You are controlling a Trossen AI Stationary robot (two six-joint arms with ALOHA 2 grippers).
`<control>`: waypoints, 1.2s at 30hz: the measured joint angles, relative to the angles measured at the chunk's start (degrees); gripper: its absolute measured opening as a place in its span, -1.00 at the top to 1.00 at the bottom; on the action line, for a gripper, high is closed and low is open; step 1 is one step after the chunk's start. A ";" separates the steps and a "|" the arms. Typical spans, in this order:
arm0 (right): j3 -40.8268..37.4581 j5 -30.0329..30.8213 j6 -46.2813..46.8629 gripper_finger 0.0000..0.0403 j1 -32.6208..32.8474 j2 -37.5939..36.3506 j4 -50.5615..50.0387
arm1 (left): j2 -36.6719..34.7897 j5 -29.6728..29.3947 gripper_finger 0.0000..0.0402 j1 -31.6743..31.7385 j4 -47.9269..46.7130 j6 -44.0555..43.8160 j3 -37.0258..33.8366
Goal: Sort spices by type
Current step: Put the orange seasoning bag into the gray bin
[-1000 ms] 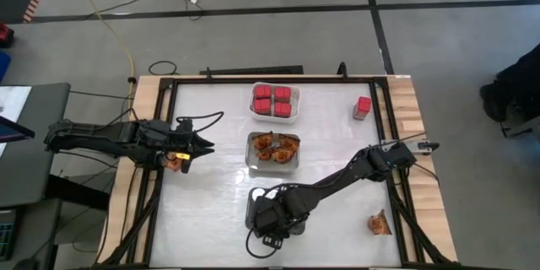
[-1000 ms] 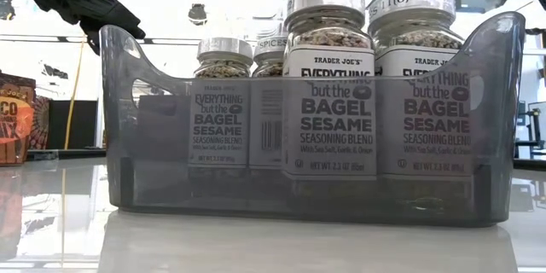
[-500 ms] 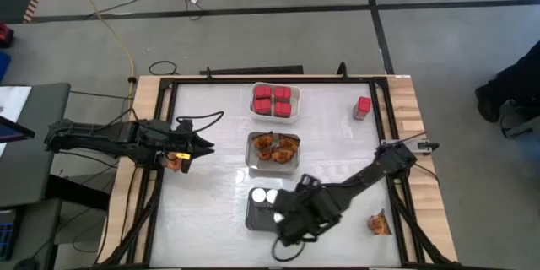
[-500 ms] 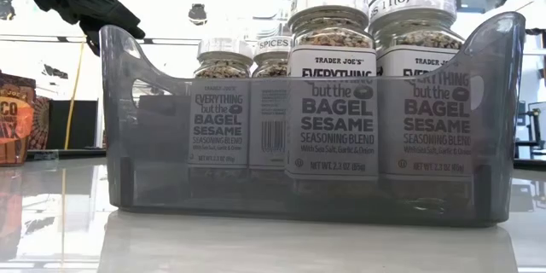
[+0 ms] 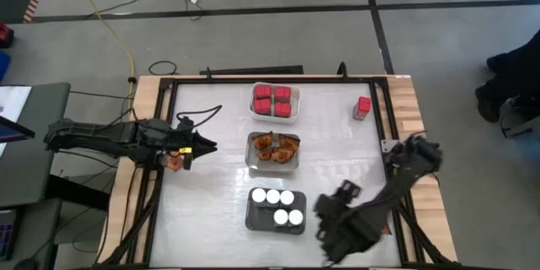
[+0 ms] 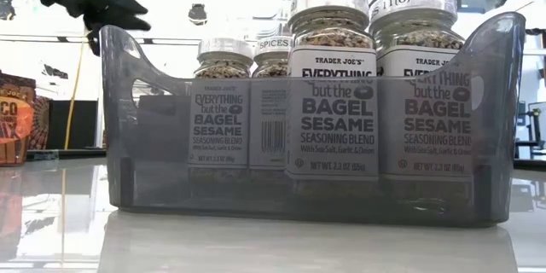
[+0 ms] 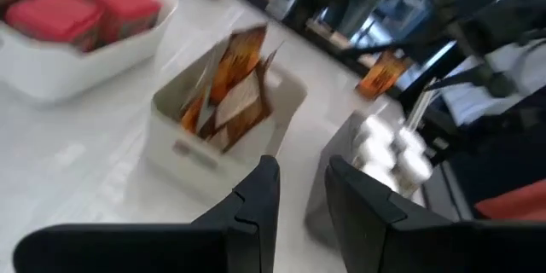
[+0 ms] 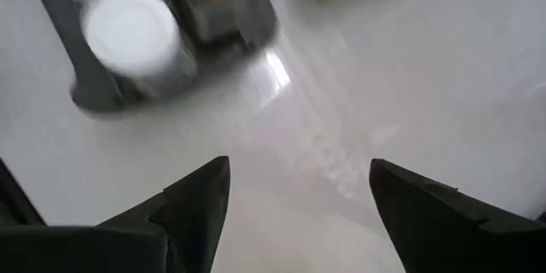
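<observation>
Hovering with fingers spread wide and empty, the right gripper (image 5: 337, 228) sits just right of the dark grey tray (image 5: 251, 219) holding five white-lidded jars (image 5: 273, 196), while the left gripper (image 5: 202, 146), narrowly parted, waits at the left edge.

In the high view the right arm (image 5: 371, 215) is smeared by motion blur, so its claw outline cannot be resolved. In the low view the dark grey translucent tray (image 6: 136, 136) veils the lower halves of the white-lidded glass seasoning jars (image 6: 331, 94); the rear jars are partly hidden by the front ones. The orange-brown crinkly packet (image 6: 13, 128) is cut off by the left edge. In the right wrist view, jar lids (image 8: 132, 30) appear blurred.
</observation>
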 joint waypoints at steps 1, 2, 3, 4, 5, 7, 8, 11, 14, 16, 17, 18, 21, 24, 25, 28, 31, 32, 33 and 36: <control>-3.49 0.11 2.36 -0.54 1.14 -2.34 1.16 | 1.07 -0.10 0.56 -0.33 2.27 0.33 0.00; -7.29 0.41 4.43 -0.54 2.33 -4.79 2.91 | 2.36 -0.24 0.56 -0.77 4.92 1.00 0.00; -11.24 0.89 6.43 -0.54 3.52 -7.24 4.76 | 3.69 -0.69 0.56 -1.38 7.33 1.64 0.01; -15.37 1.92 8.28 -0.54 4.73 -9.59 7.35 | 5.45 -1.30 0.56 -2.02 9.39 1.90 0.02; -19.46 3.39 10.12 -0.54 5.81 -12.04 10.28 | 7.36 -2.33 0.57 -2.63 11.30 1.89 0.10; -27.49 6.23 13.44 -0.54 7.56 -16.63 16.16 | 11.66 -4.99 0.59 -3.77 12.54 1.13 1.21; -31.38 7.38 14.76 -0.54 8.20 -18.88 19.07 | 14.07 -6.08 0.59 -4.25 12.39 0.59 2.11; -41.39 8.87 15.38 -0.54 8.92 -24.57 27.61 | 21.40 -7.94 0.61 -5.58 11.53 -0.59 5.94; -49.29 9.47 12.40 -0.54 8.28 -29.69 33.92 | 28.14 -10.66 0.62 -6.57 7.10 -2.44 11.45; -53.96 10.08 10.60 -0.54 7.57 -32.89 37.24 | 31.88 -13.05 0.63 -6.97 0.85 -5.95 16.05; -56.28 10.48 9.66 -0.54 7.26 -34.46 38.96 | 33.49 -14.01 0.63 -6.99 -3.40 -8.47 18.62; -58.62 10.75 8.60 -0.54 6.92 -36.15 41.05 | 34.88 -14.75 0.63 -6.99 -7.68 -11.19 21.09; -65.39 11.10 5.97 -0.54 5.52 -41.46 47.83 | 38.12 -14.99 0.63 -7.16 -20.26 -18.23 27.75; -71.34 11.81 2.38 -0.54 3.95 -46.31 57.65 | 39.30 -15.01 0.63 -8.01 -26.61 -22.50 31.65; -72.71 11.84 0.61 -0.54 3.42 -47.73 61.49 | 39.29 -15.02 0.63 -8.42 -26.83 -22.99 32.31; -75.16 11.00 -6.02 -0.54 2.30 -50.89 71.55 | 38.58 -15.55 0.63 -9.71 -26.69 -23.32 32.87; -75.28 10.18 -12.63 -0.54 1.99 -51.62 75.98 | 37.97 -16.81 0.63 -10.46 -27.30 -24.11 32.87; -75.28 9.49 -15.56 -0.54 2.05 -51.44 76.95 | 37.83 -16.98 0.63 -10.53 -27.83 -24.22 32.89; -75.28 8.74 -18.71 -0.54 2.12 -51.12 77.77 | 37.63 -17.01 0.63 -10.53 -28.51 -24.29 32.89; -75.28 6.79 -24.96 -0.52 2.22 -49.12 79.76 | 37.48 -17.20 0.63 -10.53 -30.78 -25.00 32.89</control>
